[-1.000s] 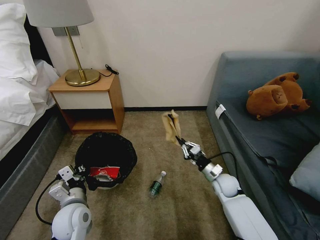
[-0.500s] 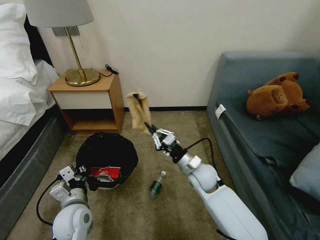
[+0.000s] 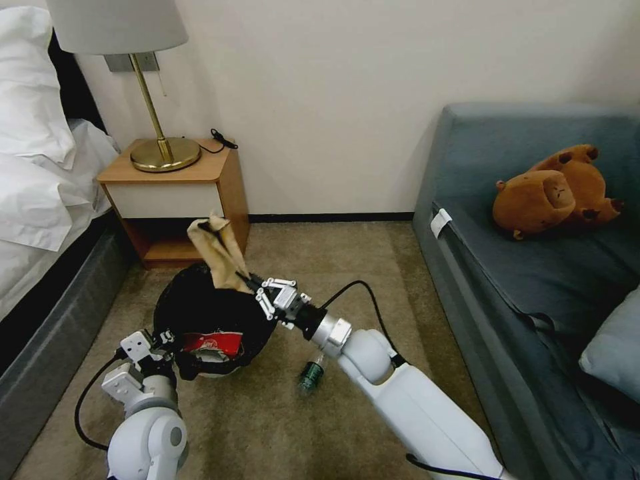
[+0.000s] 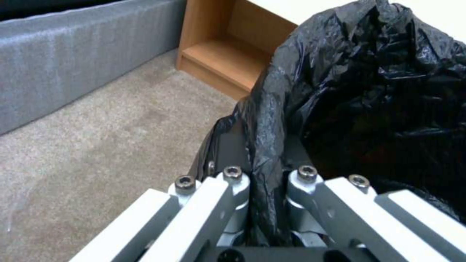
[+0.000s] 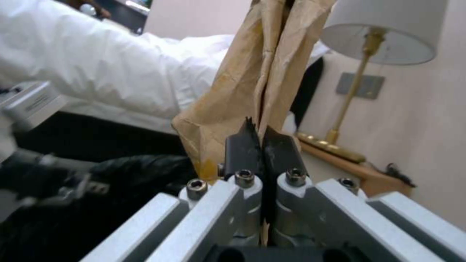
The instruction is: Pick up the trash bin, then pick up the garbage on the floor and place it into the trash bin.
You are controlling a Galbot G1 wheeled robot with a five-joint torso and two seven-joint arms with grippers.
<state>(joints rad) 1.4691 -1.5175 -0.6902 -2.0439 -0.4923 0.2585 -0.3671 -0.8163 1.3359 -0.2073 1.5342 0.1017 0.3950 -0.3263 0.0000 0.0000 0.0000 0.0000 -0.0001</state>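
The green bottle [image 3: 311,375] seems half hidden behind the right arm.

Beige carpet floor [image 3: 267,427] carries the room's things: a small green bottle [image 3: 311,374] lies on its side on the carpet near the trash bin [image 3: 200,313], while a wooden nightstand [image 3: 180,200], the bed base [image 3: 47,347] and a grey sofa [image 3: 533,280] stand on it

Wall: plain cream-painted wall [image 3: 347,100], dark baseboard [image 3: 330,217] along its foot.
Floor: short-pile beige carpet [image 3: 253,427].
Bedside: wooden nightstand [image 3: 179,200] with white drawer front and open shelf, against the wall.
Light: brass-stemmed lamp [image 3: 143,87] with pale shade, standing on the nightstand.
Left: bed with rumpled white linen [image 3: 40,167].
Right: grey-blue fabric sofa [image 3: 533,253] bearing a brown plush animal [image 3: 557,190].
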